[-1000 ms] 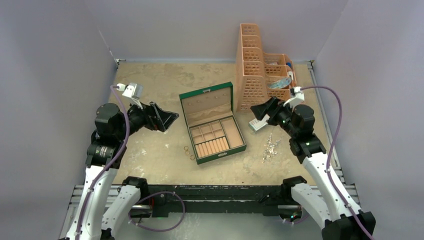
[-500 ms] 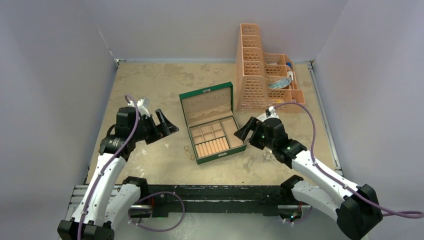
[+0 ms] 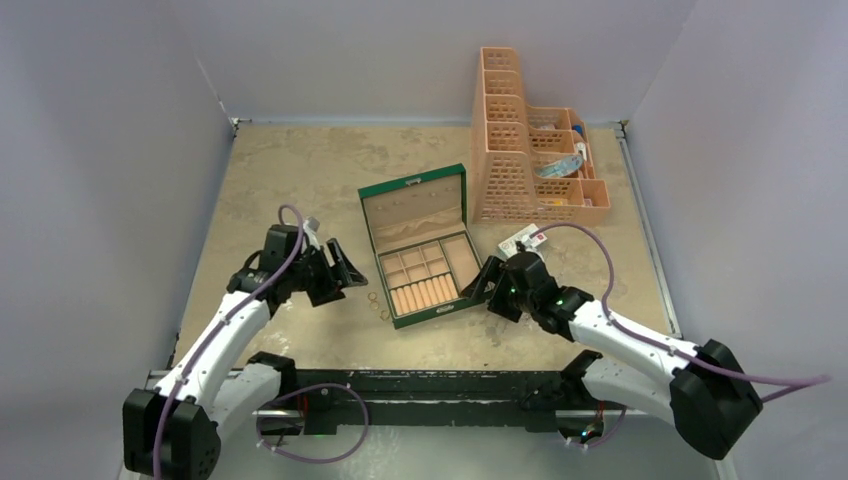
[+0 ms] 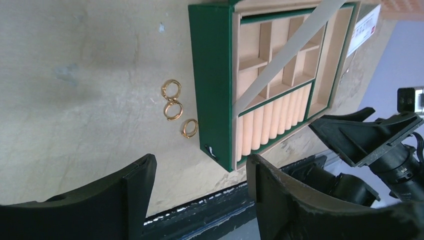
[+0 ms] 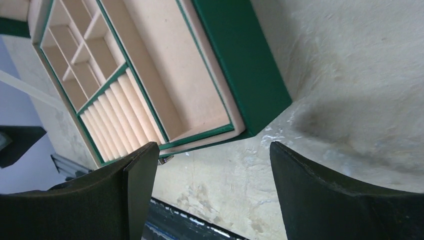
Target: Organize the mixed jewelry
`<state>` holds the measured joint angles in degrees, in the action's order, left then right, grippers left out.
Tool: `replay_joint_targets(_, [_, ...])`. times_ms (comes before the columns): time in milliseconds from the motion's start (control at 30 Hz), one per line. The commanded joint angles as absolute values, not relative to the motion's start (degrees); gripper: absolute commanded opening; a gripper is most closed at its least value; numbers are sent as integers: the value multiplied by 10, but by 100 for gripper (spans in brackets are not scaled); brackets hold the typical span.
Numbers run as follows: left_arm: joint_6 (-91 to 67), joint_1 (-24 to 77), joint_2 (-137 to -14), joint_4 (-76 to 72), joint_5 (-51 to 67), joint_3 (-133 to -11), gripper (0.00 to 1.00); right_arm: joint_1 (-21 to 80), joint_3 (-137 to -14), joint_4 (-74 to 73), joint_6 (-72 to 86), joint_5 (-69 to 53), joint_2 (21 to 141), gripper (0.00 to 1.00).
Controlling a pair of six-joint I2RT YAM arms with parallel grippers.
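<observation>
- Three small gold-coloured rings (image 4: 173, 109) lie flat on the table, in a short row just beside the left outer wall of the green box (image 3: 425, 250). They are thin, shiny round hoops. In the left wrist view the upper two seem to touch, while the third sits slightly apart, nearer the box's front corner.
- Both lid and tray of the box are rectangular, with smooth dark green outsides. The lid stands open and a pale ribbon strap runs slantwise from it to the tray.
- Its lining is a matte beige, soft-looking material. It has small square compartments at the back, a ridged row of padded ring rolls at the front, and one long plain compartment on the right side.
- The left gripper (image 3: 345, 272) hangs low beside the rings, its black, curved jaws spread wide with nothing between them.
- The right gripper (image 3: 487, 283) sits low at the box's front right corner, its jaws also fully apart and empty.
- The table (image 3: 300, 180) has a sandy, mottled, rough-looking surface.
- A small white card box (image 3: 525, 240) with red print lies behind the right gripper.
- A tall orange basket (image 3: 520, 150) with perforated walls stands at the back right.
</observation>
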<state>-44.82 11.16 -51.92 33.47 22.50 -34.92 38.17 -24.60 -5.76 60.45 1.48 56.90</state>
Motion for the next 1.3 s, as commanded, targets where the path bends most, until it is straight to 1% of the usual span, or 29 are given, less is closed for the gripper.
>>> replay_joint_targets(0, [-474,162,-541,279,201,-332,64,397,-247,36,623,-12,595,83])
replay_joint_targets(100, [-484,187,-562,262,195,-317,56,399,-246,87,627,-14,602,81])
replay_joint_targets(200, [-490,198,-578,249,192,-300,48,399,-244,121,633,-3,606,73])
replay_joint_targets(300, [-493,203,-588,232,194,-287,45,399,-249,126,635,19,615,63])
replay_joint_targets(433, [-498,214,-611,208,202,-278,42,400,-251,124,639,31,627,57])
replay_joint_targets(633, [-528,273,-644,198,139,-278,40,400,-240,102,648,49,606,57])
replay_joint_targets(833, [-568,349,-711,234,29,-317,34,399,-241,64,653,85,564,57])
replay_joint_targets(1000, [-569,370,-747,230,19,-343,32,399,-238,45,656,98,542,57])
replay_joint_targets(1167, [-575,379,-744,251,2,-355,32,400,-235,39,658,101,535,57])
replay_joint_targets(1267, [-581,386,-744,268,-34,-362,31,400,-236,40,657,104,537,57])
